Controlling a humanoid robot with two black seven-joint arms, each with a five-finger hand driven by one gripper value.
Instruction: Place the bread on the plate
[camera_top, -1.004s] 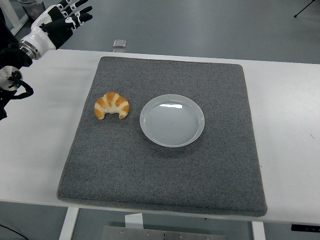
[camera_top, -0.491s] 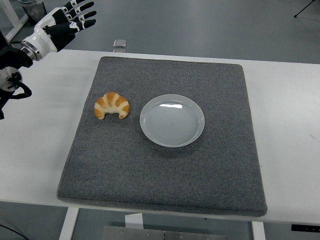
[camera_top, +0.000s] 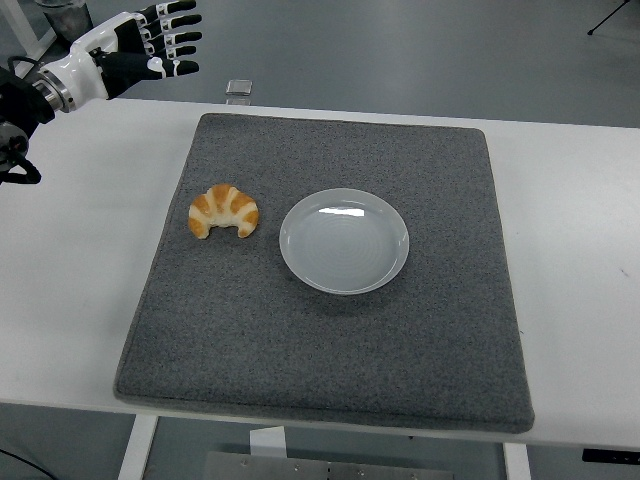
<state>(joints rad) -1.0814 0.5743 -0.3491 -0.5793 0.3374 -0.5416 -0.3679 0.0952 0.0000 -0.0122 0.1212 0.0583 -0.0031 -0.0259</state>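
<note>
The bread (camera_top: 224, 211) looked soft and curved, so a hard or off-centre pinch could have crushed it or nudged it across the grey mat (camera_top: 330, 350), even into the plate (camera_top: 344, 241) just beside it on the right. It lay on the mat, well apart from the left hand (camera_top: 150, 45), which hung over the worktop's (camera_top: 80, 260) far left corner, fingers spread, holding nothing.

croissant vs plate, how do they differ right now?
The croissant is golden-brown with a ridged, curved crescent shape; the plate is pale, smooth and round. The croissant has the smaller footprint; the plate is wider. The croissant lies to the left, with a narrow gap between it and the plate. Both rest on the grey mat, and the plate holds nothing.
</note>
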